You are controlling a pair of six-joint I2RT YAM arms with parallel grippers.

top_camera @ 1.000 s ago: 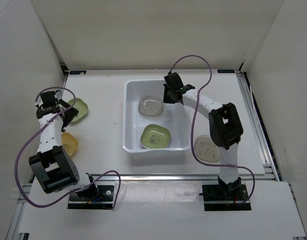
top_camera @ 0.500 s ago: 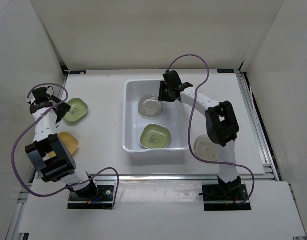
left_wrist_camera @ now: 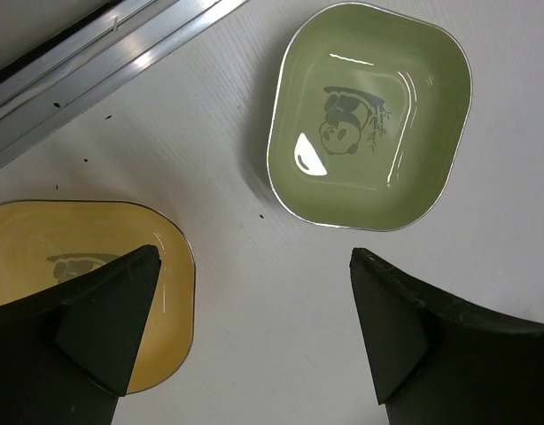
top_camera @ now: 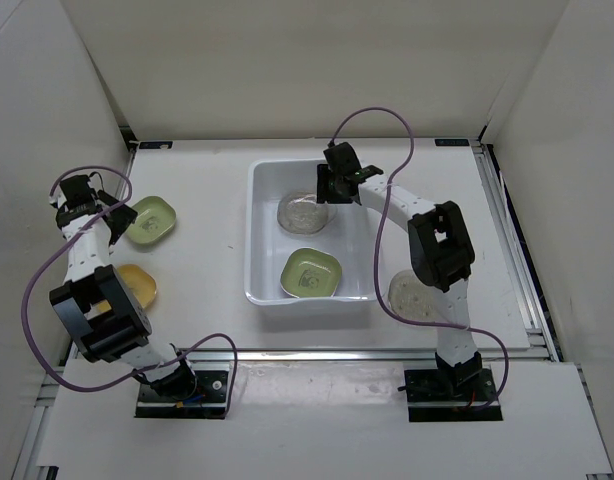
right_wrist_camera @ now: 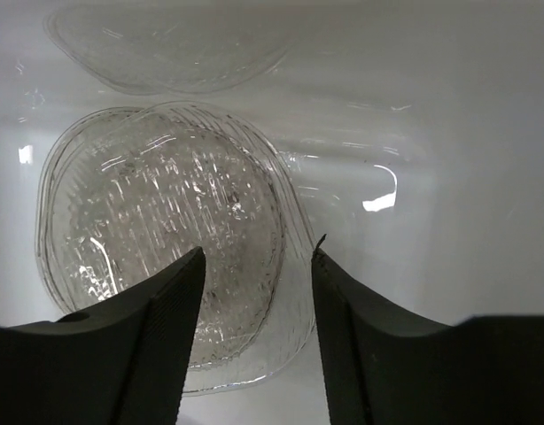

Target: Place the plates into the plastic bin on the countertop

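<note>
The white plastic bin (top_camera: 259,240) stands mid-countertop and holds a round clear speckled plate (top_camera: 302,213) and a light-green plate (top_camera: 310,272). My right gripper (top_camera: 327,193) is open inside the bin. In the right wrist view its jaws (right_wrist_camera: 257,257) stand either side of the clear plate's (right_wrist_camera: 157,239) right rim, and the plate lies flat on the bin floor. My left gripper (top_camera: 105,214) is open and empty at the far left. In the left wrist view it (left_wrist_camera: 254,266) hovers over bare countertop between a light-green plate (left_wrist_camera: 369,115) and a yellow-orange plate (left_wrist_camera: 42,239).
Another round clear plate (top_camera: 415,296) lies on the countertop right of the bin, beside the right arm. The light-green plate (top_camera: 150,220) and yellow-orange plate (top_camera: 139,287) sit near the left wall. A metal rail (left_wrist_camera: 95,62) runs along the left edge.
My left gripper swung left, off the light-green plate towards the wall. My right gripper shifted slightly left over the clear plate in the bin.
</note>
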